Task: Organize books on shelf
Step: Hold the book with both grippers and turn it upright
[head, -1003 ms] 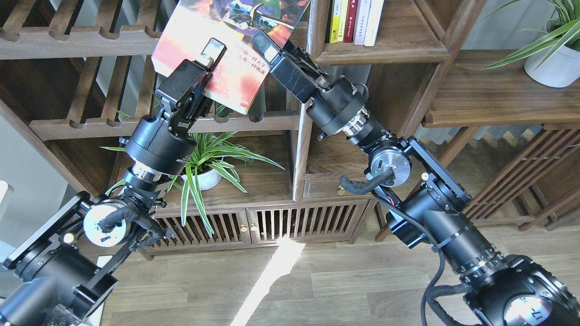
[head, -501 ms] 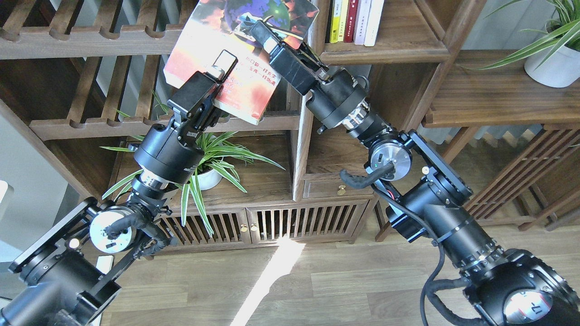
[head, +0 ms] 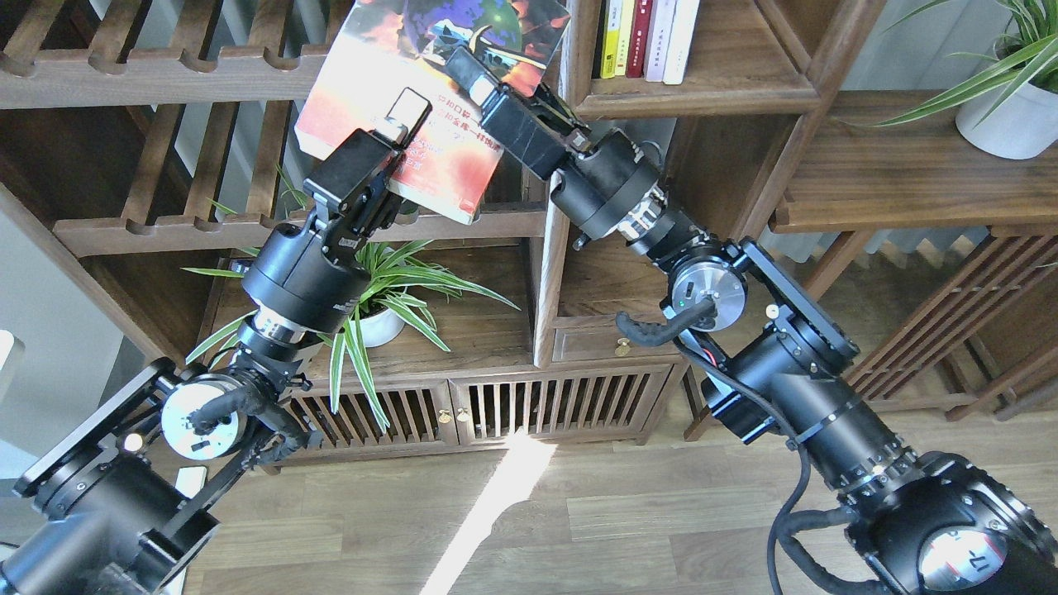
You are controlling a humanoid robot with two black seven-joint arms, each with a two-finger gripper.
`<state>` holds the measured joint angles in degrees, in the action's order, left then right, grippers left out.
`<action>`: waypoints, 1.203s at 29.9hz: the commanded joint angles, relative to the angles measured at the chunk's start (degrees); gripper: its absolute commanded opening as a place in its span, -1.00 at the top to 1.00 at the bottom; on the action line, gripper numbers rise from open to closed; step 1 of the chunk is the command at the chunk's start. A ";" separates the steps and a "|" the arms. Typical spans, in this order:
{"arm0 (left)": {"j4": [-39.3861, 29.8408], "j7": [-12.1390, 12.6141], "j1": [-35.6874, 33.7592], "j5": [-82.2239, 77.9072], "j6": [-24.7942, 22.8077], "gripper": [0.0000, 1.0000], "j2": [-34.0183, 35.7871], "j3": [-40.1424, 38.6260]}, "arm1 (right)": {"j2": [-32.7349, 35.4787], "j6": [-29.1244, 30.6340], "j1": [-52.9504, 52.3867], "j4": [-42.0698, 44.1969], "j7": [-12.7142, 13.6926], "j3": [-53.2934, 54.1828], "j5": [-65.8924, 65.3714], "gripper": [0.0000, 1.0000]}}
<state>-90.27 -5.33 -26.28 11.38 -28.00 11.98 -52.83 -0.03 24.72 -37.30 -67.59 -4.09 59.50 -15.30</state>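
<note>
Two tools grip one red-orange book [head: 446, 107] (tilted): left tool [head: 395, 124] at its lower edge, right tool [head: 473, 73] higher. Five books [head: 649, 37] stand upright in the cubby [head: 702, 95].

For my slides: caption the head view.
Both grippers, left and right, hold a red-orange book beside the shelf.

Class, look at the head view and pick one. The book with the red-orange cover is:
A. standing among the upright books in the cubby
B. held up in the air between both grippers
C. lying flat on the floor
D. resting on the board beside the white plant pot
B: the red-orange book hangs tilted in front of the racks, the left gripper at its lower edge and the right gripper on its cover.
</note>
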 commanded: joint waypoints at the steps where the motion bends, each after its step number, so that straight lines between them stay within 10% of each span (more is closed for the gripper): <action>1: -0.26 -0.39 0.00 0.22 0.00 1.00 1.55 -0.25 | 0.03 -0.02 0.12 -0.08 -0.04 -0.27 0.54 -0.98; 30: -2.45 0.14 0.00 0.13 0.00 1.00 3.75 0.54 | 0.03 -0.20 -0.23 0.00 -0.04 -0.44 5.63 -0.92; 36: -2.54 0.14 0.00 0.13 0.00 1.00 3.84 0.54 | 0.03 0.60 -0.32 0.00 -0.13 -0.44 8.62 -0.54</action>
<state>-92.75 -5.19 -26.28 11.51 -28.00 15.81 -52.26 0.00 24.88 -37.53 -67.59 -4.14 59.07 -8.41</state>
